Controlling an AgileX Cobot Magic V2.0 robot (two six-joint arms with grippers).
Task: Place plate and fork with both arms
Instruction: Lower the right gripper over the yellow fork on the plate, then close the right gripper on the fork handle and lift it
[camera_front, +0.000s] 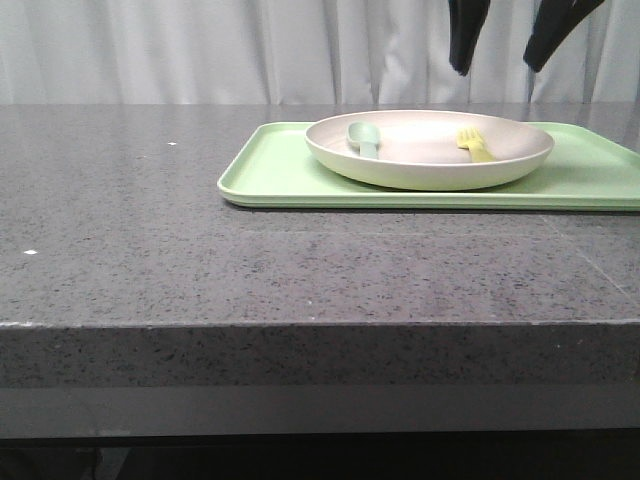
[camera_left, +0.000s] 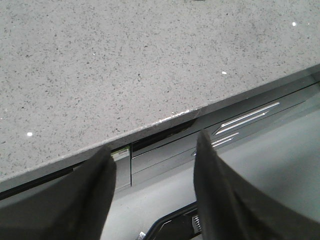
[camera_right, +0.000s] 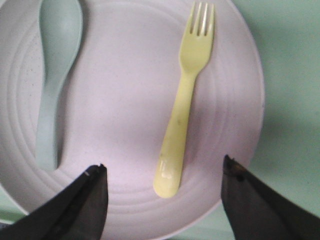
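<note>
The cream plate (camera_front: 430, 168) (camera_right: 125, 115) rests on a light-green tray (camera_front: 280, 175). Inside it lies the pale-yellow fork (camera_front: 474, 144) (camera_right: 185, 100) on the right side, tines pointing away from the front edge. My right gripper (camera_front: 497, 68) (camera_right: 162, 170) hangs open well above the plate, its fingers spread either side of the fork's handle end without touching it. My left gripper (camera_left: 152, 150) is open and empty, hovering over the near edge of the table (camera_left: 150, 65); it does not show in the front view.
A grey-green spoon (camera_front: 365, 138) (camera_right: 55, 85) lies in the plate's left half. The tray sits at the back right of the grey speckled table (camera_front: 150, 230). A white curtain hangs behind.
</note>
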